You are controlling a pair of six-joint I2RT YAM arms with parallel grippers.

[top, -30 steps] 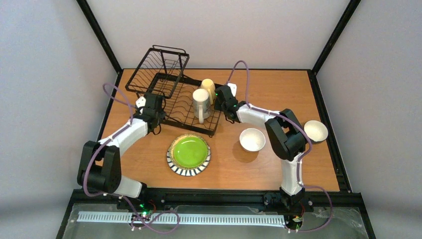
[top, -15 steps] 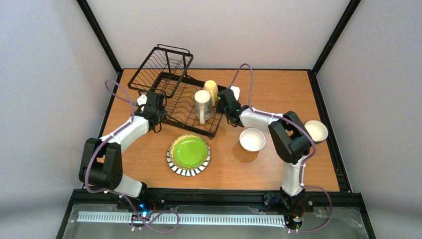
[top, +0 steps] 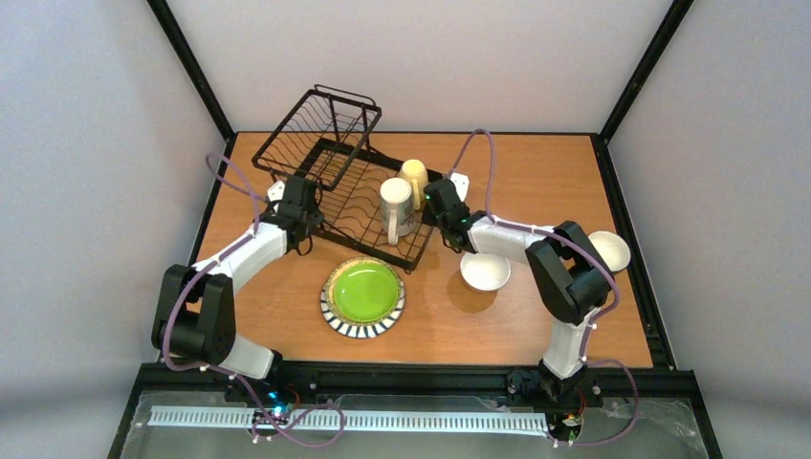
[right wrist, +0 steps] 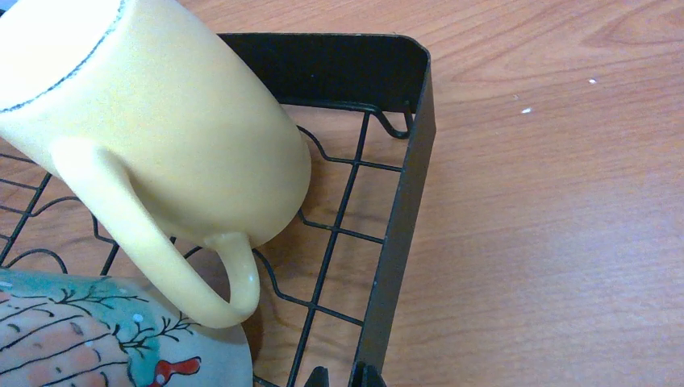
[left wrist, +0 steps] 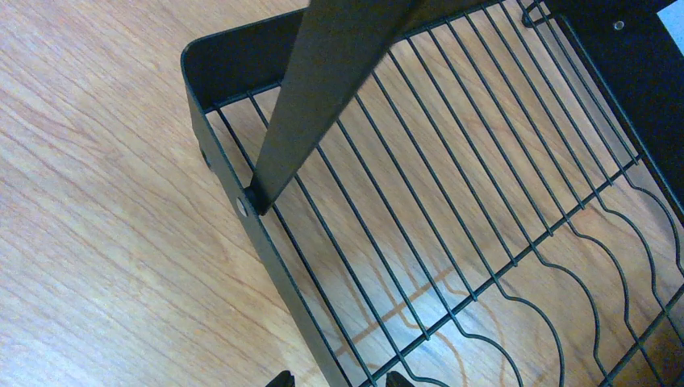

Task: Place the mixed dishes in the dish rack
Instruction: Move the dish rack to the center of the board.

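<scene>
The black wire dish rack (top: 349, 196) stands at the back left of the table, with its raised basket tier (top: 320, 134) at the far end. A white mug with a teal band (top: 395, 206) and a cream mug (top: 414, 177) stand in it. My left gripper (top: 298, 206) straddles and holds the rack's left rim (left wrist: 266, 242). My right gripper (top: 440, 204) is shut on the rack's right rim (right wrist: 403, 201), beside the cream mug (right wrist: 161, 121). The lime-green striped plate (top: 363, 292) and two cream-white bowls (top: 485, 270) (top: 609, 251) lie on the table.
The wooden table (top: 536, 172) is fenced by black frame posts at the back corners and a rail along its near edge. One bowl lies close under my right forearm, and the other lies at the right table edge.
Both grippers and the rack with its two mugs have shifted to the right. The plate and bowls have not moved.
</scene>
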